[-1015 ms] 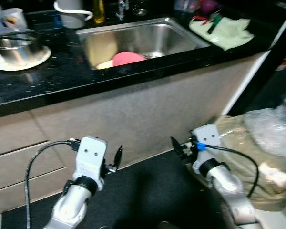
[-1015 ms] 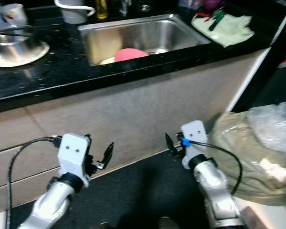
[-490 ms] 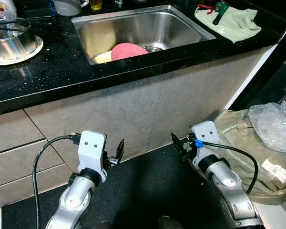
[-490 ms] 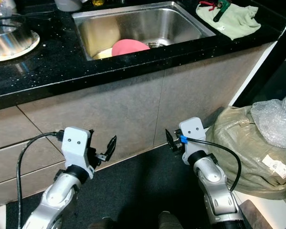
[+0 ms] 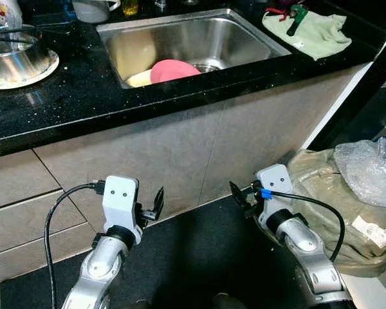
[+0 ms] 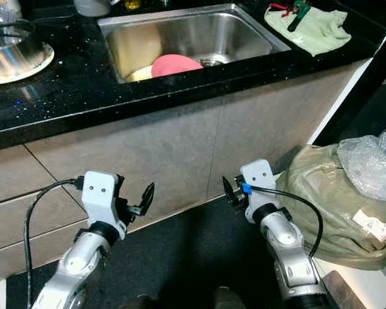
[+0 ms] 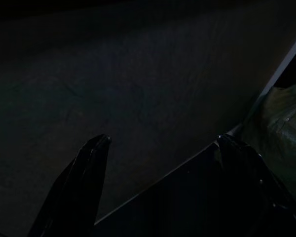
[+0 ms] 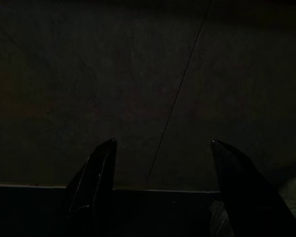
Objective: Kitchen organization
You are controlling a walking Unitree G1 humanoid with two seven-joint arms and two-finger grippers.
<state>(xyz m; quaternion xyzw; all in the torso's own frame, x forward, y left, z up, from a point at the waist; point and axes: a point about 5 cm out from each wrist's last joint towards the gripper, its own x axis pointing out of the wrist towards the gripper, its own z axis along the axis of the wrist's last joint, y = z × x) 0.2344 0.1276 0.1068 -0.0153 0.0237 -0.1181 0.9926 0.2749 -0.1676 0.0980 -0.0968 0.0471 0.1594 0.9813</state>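
A steel sink (image 5: 244, 35) is set in the black countertop (image 5: 64, 103). A pink dish (image 5: 174, 69) lies in it beside a pale yellow item (image 5: 139, 78). On the counter's left a steel bowl (image 5: 16, 59) stands on a white plate (image 5: 26, 77). A green cloth (image 5: 312, 32) with red and green tools lies on the right. Both arms hang low before the grey cabinet front. My left gripper (image 5: 156, 205) and right gripper (image 5: 240, 196) are open and hold nothing. The dark wrist views show the left gripper (image 7: 163, 138) and right gripper (image 8: 163, 142) facing the cabinet panel.
An olive refuse bag (image 5: 328, 206) with clear plastic (image 5: 370, 174) on top sits on the floor at my right. Drawer fronts (image 5: 26, 206) are at lower left. A dark mat (image 5: 199, 257) covers the floor. A white jug (image 5: 90, 8) stands behind the sink.
The head camera tilted down from a blurred view and has settled. Both arms stayed low with open fingers; the left arm drifted slightly left.
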